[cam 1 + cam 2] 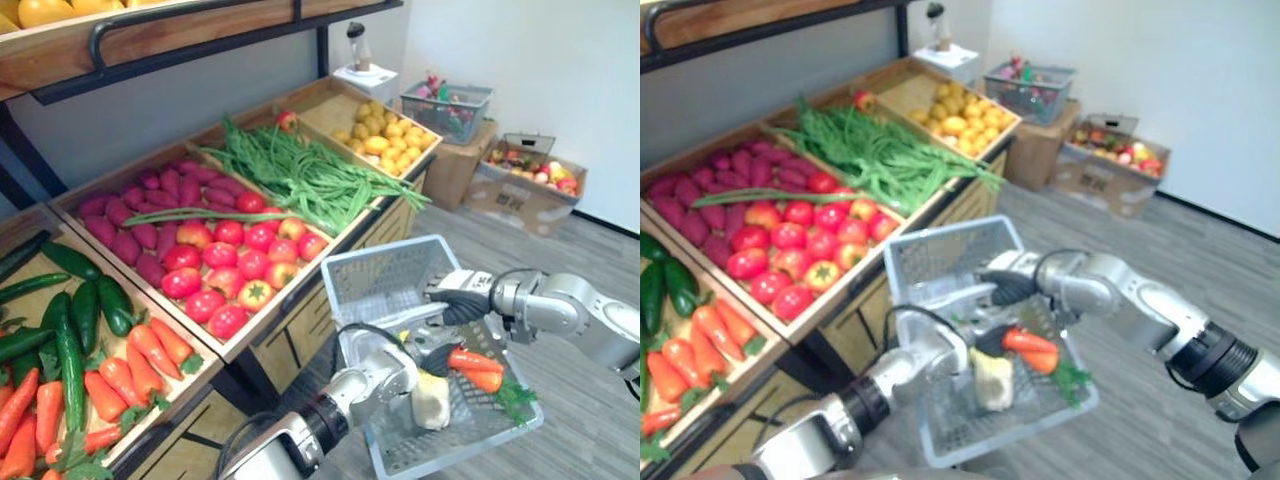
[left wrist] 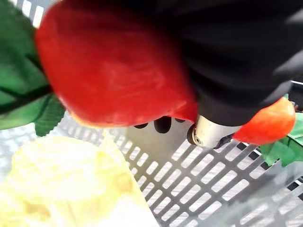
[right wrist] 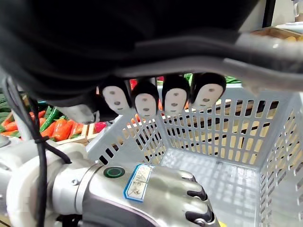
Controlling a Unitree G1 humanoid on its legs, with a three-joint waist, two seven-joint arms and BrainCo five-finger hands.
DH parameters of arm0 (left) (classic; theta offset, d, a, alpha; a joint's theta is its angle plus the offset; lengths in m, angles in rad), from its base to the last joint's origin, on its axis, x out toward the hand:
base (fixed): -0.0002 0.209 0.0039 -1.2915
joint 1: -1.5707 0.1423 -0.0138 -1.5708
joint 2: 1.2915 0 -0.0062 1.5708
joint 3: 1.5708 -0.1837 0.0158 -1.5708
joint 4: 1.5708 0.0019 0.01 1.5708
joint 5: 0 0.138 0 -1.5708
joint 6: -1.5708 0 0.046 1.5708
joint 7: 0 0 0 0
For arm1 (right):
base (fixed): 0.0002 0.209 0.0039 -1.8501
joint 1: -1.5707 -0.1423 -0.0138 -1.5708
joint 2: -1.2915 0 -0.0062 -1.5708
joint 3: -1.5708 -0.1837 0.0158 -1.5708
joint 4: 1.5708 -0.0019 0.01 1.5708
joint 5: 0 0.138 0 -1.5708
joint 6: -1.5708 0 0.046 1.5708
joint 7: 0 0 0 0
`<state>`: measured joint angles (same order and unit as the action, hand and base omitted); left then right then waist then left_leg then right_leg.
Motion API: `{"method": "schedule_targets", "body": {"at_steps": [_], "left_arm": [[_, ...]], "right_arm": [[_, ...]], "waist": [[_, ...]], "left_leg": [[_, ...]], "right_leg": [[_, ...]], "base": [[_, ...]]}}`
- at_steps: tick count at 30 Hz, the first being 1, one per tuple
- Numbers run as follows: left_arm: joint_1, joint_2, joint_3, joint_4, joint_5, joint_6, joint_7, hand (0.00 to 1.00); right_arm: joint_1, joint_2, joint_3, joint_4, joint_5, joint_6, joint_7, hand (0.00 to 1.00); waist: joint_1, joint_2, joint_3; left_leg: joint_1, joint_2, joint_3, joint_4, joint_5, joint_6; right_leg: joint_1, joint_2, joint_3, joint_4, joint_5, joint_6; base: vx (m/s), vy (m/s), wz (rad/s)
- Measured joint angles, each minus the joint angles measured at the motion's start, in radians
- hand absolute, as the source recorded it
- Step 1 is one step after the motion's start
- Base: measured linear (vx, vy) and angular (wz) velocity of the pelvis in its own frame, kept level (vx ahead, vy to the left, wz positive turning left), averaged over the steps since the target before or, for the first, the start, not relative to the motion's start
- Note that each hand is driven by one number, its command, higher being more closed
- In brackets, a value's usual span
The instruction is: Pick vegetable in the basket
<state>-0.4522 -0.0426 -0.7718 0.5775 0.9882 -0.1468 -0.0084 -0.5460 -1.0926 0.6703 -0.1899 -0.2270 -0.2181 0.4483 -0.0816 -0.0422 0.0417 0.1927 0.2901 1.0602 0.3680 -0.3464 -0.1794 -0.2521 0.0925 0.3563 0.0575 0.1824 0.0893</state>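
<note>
Carrot (image 1: 472,360) sits in my left hand (image 1: 428,360), fingers curled round its thick end, the green top pointing away from me, and I judge it hangs just above the floor of the basket (image 1: 385,255) so I can let go without it bouncing. Right under it lies a second carrot (image 1: 486,381), and beside that a pale yellow vegetable (image 1: 431,400) I can't name for certain, so I've come in over the free part of the mesh. My right hand (image 1: 462,296) is wrapped round the basket's handle, fingers hooked down; that keeps the basket steady and level in the air beside the wooden stand (image 1: 300,310). Off to my left, well apart, are the crate of carrots (image 1: 130,370) and the tomatoes (image 1: 240,265).
</note>
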Motion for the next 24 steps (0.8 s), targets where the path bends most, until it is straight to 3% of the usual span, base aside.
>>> {"method": "schedule_targets", "body": {"at_steps": [14, 19, 24], "left_arm": [[-0.035, -0.038, 0.033, 0.112, -0.003, 0.026, -0.02, 0.0], [-0.037, -0.04, 0.032, 0.101, -0.004, 0.025, -0.021, 0.0], [-0.036, -0.037, 0.001, 0.026, -0.021, 0.021, -0.04, 0.0]], "right_arm": [[0.0, 0.0, -0.082, -0.023, 0.011, 0.009, 0.02, 1.0], [0.006, 0.003, -0.102, -0.039, 0.011, 0.009, 0.02, 1.0], [0.097, 0.015, -0.199, -0.052, 0.012, 0.009, 0.02, 1.0]], "waist": [[0.0, -0.002, 0.002], [0.002, -0.008, 0.006], [0.003, -0.013, 0.017]], "left_leg": [[0.007, 0.0, 0.024, 0.001, -0.004, -0.006], [0.007, 0.0, 0.023, 0.003, -0.004, -0.006], [0.0, 0.003, 0.008, 0.004, -0.005, -0.006]], "right_leg": [[-0.005, 0.011, 0.021, 0.0, 0.001, 0.002], [-0.005, 0.01, 0.021, 0.001, 0.001, 0.002], [-0.004, 0.003, 0.004, 0.003, 0.001, 0.002]], "base": [[0.0, -0.009, -0.04], [0.0, -0.004, 0.01], [-0.01, -0.019, 0.09]]}}
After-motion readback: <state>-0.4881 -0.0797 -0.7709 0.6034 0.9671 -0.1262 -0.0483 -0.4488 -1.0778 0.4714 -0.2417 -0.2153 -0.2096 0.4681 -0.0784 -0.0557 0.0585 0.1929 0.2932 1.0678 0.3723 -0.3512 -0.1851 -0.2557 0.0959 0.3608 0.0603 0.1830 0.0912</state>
